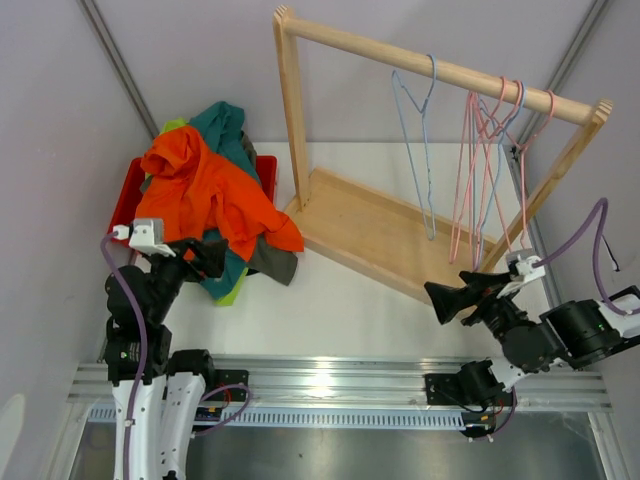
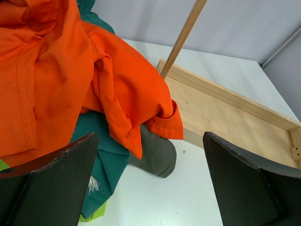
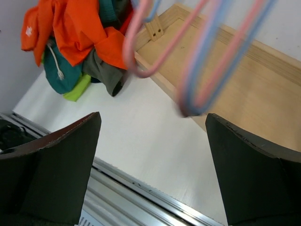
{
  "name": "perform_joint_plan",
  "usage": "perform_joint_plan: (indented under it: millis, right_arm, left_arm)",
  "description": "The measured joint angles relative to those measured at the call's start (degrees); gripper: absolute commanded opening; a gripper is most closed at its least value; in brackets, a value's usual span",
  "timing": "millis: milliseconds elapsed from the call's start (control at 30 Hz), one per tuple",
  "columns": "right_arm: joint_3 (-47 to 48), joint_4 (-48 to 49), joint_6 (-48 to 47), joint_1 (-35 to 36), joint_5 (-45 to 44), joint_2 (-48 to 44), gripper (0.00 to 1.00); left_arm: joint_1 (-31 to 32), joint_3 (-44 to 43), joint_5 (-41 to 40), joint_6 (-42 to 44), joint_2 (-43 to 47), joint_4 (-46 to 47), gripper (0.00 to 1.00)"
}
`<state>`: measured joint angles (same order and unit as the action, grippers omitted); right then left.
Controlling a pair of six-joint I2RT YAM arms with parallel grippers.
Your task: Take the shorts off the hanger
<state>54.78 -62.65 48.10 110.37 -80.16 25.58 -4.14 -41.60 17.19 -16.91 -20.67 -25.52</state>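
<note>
While both pairs of jaws stand spread wide with nothing between them, we see our left gripper hovering at the near edge of the heap of shorts, and our right gripper pointing left over bare table, near the rack's near right corner.

From the left wrist view, the left gripper frames the orange shorts, which lie on top of the heap; the teal shorts and the dark grey shorts poke out beneath them, and a sliver of lime green shorts shows at the near edge. From the right wrist view, a white drawstring hangs down from the heap. We cannot pick out a navy pair.

Under the heap sits a red bin at the far left of the table; the clothes spill over its rim onto the tabletop, so what actually lies inside it is hidden from us.

Our left arm rises from its base and leans toward the heap. Our right arm is folded low, its wrist turned left.

Right of the heap stands the wooden rack, with a flat base tray and a top rail. Several bare wire hangers, pink and blue, dangle from the rail, and in the right wrist view they hang blurred just in front of the right gripper.
</note>
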Motion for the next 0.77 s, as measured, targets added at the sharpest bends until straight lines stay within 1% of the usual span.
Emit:
perform_joint_plan:
  millis: [133, 233, 767]
  right_arm:
    - [-0.35, -0.04, 0.98, 0.02, -1.31, -6.64, 0.99]
    - [-1.25, 0.39, 0.74, -0.02, -2.05, -9.35, 0.99]
    - [-2.16, 1.49, -0.20, 0.83, -2.10, -8.48, 0.99]
  left_arm:
    - [0.28, 0.04, -0.07, -0.02, -1.68, -0.42, 0.99]
    - [0.70, 0.04, -0.07, -0.02, -2.67, -0.55, 0.99]
    - [1.53, 0.04, -0.20, -0.02, -3.43, -0.79, 0.99]
